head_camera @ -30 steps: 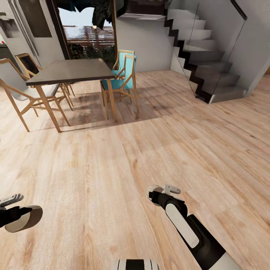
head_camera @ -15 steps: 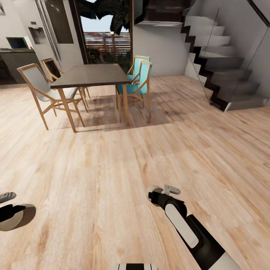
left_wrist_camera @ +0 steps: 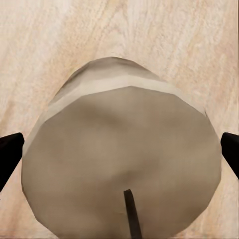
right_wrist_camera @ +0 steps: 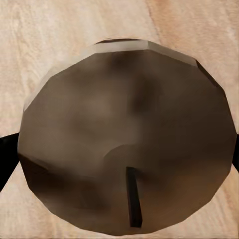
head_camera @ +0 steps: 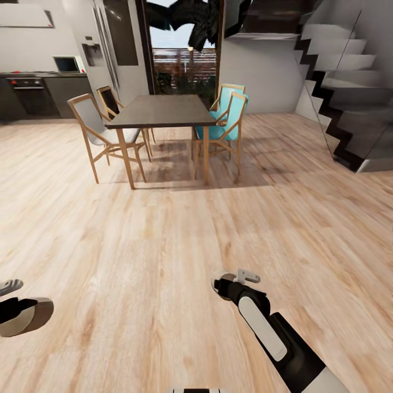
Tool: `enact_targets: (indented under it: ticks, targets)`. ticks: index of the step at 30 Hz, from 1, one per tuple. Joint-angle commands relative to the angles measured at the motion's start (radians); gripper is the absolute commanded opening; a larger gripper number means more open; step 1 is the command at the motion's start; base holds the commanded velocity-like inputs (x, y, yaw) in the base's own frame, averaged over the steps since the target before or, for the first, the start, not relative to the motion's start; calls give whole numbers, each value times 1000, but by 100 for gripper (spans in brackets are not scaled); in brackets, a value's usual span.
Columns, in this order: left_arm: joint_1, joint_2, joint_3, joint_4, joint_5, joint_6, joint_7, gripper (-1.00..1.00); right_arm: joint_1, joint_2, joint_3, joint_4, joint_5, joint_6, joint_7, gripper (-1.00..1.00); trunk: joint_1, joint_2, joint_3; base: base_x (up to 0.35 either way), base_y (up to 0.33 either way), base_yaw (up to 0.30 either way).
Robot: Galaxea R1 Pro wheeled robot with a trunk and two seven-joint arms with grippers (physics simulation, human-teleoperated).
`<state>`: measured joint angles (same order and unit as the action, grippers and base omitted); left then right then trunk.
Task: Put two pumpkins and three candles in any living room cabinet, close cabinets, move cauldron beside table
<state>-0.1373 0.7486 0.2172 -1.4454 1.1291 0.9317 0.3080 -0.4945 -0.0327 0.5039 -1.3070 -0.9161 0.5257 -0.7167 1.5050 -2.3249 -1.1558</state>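
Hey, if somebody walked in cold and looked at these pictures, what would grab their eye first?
Probably the pale candle between the left gripper's fingers, wick end facing the wrist camera, and a second candle held likewise in the right gripper. In the head view, the dark dining table with wooden chairs stands ahead on the plank floor, the staircase to its right.

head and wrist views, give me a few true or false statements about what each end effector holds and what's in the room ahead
1. The left end effector holds a candle. True.
2. The right end effector is empty. False: it holds a candle too.
3. A dark table stands ahead with chairs around it. True.
4. All the chairs are teal. False: two are teal, one is pale grey and one is black.
5. Stairs rise at the view's right. True.
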Motion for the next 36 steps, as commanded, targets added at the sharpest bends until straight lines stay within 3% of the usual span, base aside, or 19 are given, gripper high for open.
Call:
enact_targets:
  ticks: [1,5,14,21,25,28,29,31,32,34,35,36]
  targets:
    - [-1,0,1,-1,17,5,10,-100,-1,-1,2,-2,-8,0,-9,-100,-5,7,2,-298,0,48]
    - [-1,1,1,-1,36,7,11,-100,-1,-2,2,-5,-7,-1,-9,-100,-20,35,15,-296,0,20]
    - [-1,0,-1,-1,40,7,10,-100,-1,-1,2,-2,-8,0,-10,-100,-54,98,43,-54,0,220]
    - [-2,0,-3,-1,40,6,5,-100,-1,-1,2,-5,-7,0,-9,-100,-54,98,43,-1,0,150]
    - [-9,-3,-39,-2,37,-2,9,-100,-1,-2,1,0,-7,-1,-10,-100,-54,98,43,0,0,11]
    - [-66,-39,-110,34,28,-10,26,-100,-1,-3,0,6,-6,-2,-10,-100,-54,98,43,0,0,1]
    - [-95,-57,-143,71,15,-11,44,-100,-1,-3,0,5,-5,-2,-9,-100,-54,98,43,0,0,0]
    - [-129,-82,-175,103,-33,-12,61,-100,-1,-3,-1,4,-5,-2,-8,-100,-54,98,43,0,0,0]
    - [-141,-102,-185,111,-66,-12,66,-100,-1,-3,-1,3,-4,-3,-8,-100,-54,98,43,0,0,0]
    - [-167,-175,-200,126,-151,-13,72,-100,-1,-3,-1,4,-4,-3,-7,-100,-54,98,43,0,0,0]
    - [-176,-197,-203,129,-179,-13,73,-100,-1,-3,-1,4,-4,-3,-7,-100,-54,98,43,0,0,0]
    - [-201,-268,-211,144,-281,-12,77,-100,-1,-3,-1,3,-5,-3,-6,-100,-54,98,43,0,0,0]
